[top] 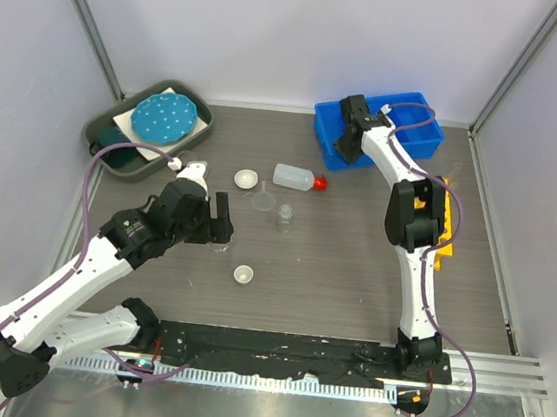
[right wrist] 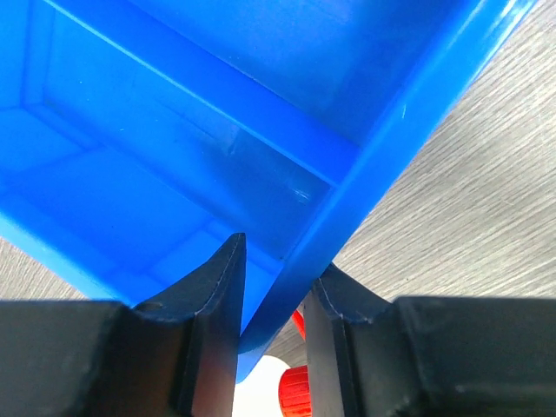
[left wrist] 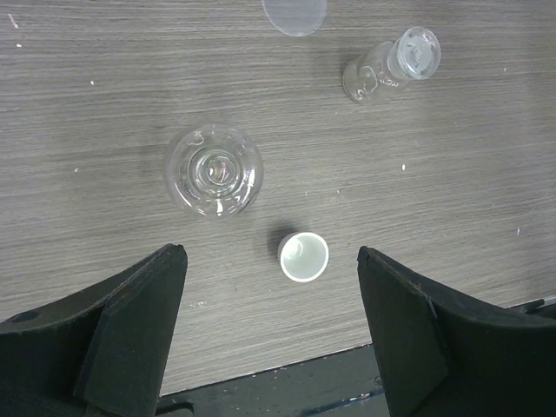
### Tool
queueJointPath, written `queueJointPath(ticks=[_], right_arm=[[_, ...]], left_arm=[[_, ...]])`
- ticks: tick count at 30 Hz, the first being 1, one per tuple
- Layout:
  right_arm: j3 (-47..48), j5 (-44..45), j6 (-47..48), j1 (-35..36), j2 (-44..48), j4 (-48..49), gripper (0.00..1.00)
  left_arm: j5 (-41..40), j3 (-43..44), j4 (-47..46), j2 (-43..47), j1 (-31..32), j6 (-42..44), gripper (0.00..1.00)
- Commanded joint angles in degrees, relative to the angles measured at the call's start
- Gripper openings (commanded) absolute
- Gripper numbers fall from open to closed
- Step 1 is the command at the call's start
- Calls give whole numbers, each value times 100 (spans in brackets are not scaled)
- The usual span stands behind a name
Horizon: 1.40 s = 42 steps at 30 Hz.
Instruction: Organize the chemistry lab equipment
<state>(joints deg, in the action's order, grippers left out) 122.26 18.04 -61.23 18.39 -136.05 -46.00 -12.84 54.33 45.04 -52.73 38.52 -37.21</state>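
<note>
Progress: barely begun.
- Bin (top: 423, 134), beyond and right of the bottle (top: 292, 177): the compartments seen from the right wrist hold nothing.
- Every loose piece is out on the table (top: 351, 277). A second dish (top: 247, 178) is just left of the bottle, the funnel (top: 264, 200) just in front of it, and a small flask (top: 285, 214) beside that. The flask (left wrist: 214, 170) and dish (left wrist: 303, 256) are farther front-left of the bottle.
- Rack (top: 444, 227), right of the bottle, is mostly hidden by the right arm. Cannot tell if it holds anything.

Hands:
- Right gripper (right wrist: 274, 261) straddles the bin's near wall, one finger inside and one outside, and looks pinched onto it.
- Left gripper (left wrist: 271, 254) is spread wide above the table and holds nothing. The dish lies between its fingers, the flask just ahead of one.

Room:
- The bin sits near the far corner of the enclosure. The bottle's red cap shows just under its corner, so any drag toward the bottle looks tight.
- There is bare table front-right of the bottle.
- The glassware is clustered, so I judge the left gripper's wide jaws risk knocking neighbours.
</note>
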Motion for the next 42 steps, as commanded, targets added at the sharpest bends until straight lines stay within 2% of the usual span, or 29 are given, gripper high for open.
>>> queueJointPath(ticks=[1, 7, 15, 24, 42], right_arm=[[70, 76, 1245, 33, -168, 566, 1], [-219, 138, 1280, 6, -1, 706, 1], [-1422, 515, 1403, 33, 973, 1373, 1], [-2082, 648, 1561, 85, 1722, 1629, 1], [-2672, 1219, 2097, 341, 2548, 1761, 1]], left_arm=[[-8, 104, 67, 44, 15, 100, 84], [1, 140, 67, -9, 15, 100, 84], [1, 166, 102, -9, 15, 83, 84], [1, 245, 190, 70, 15, 56, 84], [18, 184, 269, 272, 15, -32, 84]])
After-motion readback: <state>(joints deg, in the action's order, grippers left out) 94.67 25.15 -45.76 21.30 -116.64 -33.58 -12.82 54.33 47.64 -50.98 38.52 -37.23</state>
